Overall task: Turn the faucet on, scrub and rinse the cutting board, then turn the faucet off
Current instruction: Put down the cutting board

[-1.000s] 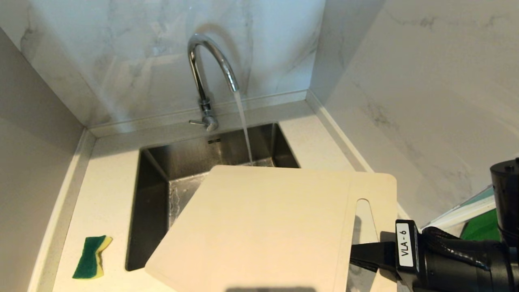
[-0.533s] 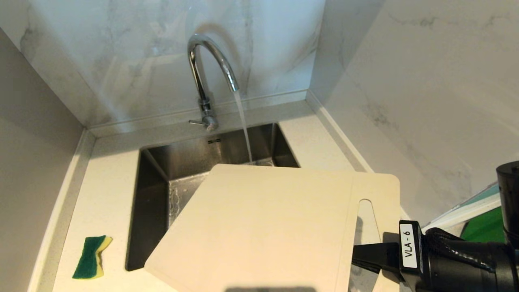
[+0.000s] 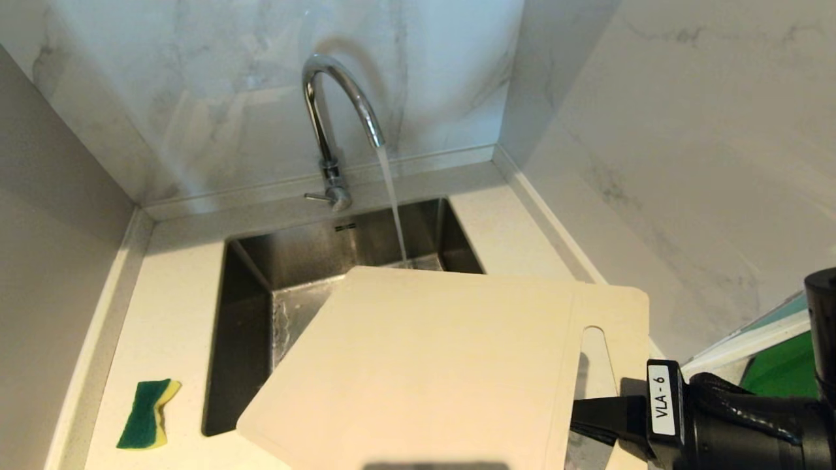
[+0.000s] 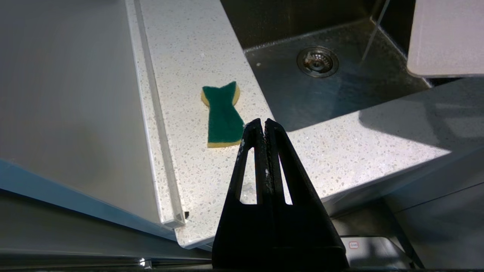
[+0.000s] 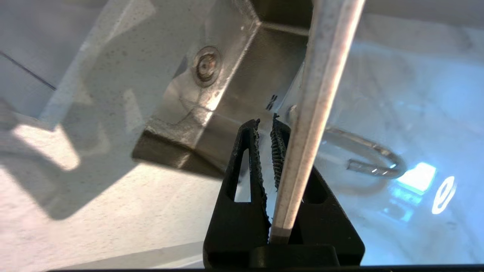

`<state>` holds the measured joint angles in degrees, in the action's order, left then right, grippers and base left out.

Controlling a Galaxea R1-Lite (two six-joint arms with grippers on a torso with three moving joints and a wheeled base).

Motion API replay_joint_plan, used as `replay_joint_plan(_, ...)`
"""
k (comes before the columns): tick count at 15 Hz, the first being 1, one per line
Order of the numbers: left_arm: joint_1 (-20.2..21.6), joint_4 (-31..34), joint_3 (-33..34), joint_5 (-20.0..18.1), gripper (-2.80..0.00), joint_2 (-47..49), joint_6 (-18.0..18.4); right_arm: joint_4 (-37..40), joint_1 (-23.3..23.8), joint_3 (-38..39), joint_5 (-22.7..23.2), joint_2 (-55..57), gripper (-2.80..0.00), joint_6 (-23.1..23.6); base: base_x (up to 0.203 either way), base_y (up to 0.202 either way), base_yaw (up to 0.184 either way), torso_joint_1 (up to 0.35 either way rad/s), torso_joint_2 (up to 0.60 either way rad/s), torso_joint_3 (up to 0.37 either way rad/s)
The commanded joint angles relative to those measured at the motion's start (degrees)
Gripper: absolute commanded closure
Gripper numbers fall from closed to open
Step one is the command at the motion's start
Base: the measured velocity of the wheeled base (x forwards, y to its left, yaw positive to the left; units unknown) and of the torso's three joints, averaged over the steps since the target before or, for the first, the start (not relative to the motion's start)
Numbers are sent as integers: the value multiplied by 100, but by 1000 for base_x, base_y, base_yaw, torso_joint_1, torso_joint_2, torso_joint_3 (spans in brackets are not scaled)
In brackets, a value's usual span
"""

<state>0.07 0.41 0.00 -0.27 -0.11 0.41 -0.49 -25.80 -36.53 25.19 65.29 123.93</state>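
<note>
Right hand (image 5: 264, 130) on cutting board (image 5: 302, 151) edge

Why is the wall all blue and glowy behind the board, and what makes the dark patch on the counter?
Right wrist view: bright light glares blue off the shiny wall, blurring it. Left wrist view: the board blocks light, casting a shadow across the counter.

The right arm's matte black plastic pincer (image 3: 597, 418) is showing a white label printed "VLA - 6" and a wrinkled black fabric wrist cover. Both pincers, including the left black pincer (image 4: 264, 124), are displaying triangular cut-outs; the right fingers (image 5: 279, 151) are carrying ribbed pads.
</note>
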Motion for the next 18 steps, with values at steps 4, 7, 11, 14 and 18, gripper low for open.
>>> replay_joint_plan(4, 2, 3, 9, 0, 0, -7, 2, -755, -4, 804, -361, -528, 0, -866, 0, 0, 0, 0, 0, 0)
replay_joint_plan(7, 1, 9, 9, 0, 0, -7, 2, -762, 52, 841, -843, -706, 0, -887, 0, 0, 0, 0, 0, 0)
replay_joint_plan(11, 7, 8, 9, 0, 0, -7, 2, -742, 148, 1049, -1861, -945, 0, -903, 0, 0, 0, 0, 0, 0)
replay_joint_plan(14, 9, 10, 9, 0, 0, -7, 2, -734, 184, 1401, -2395, -972, 0, -1462, 0, 0, 0, 0, 0, 0)
replay_joint_plan(18, 1, 2, 9, 0, 0, -7, 4, -741, 197, 1543, -3026, -822, 0, -1819, 0, 0, 0, 0, 0, 0)
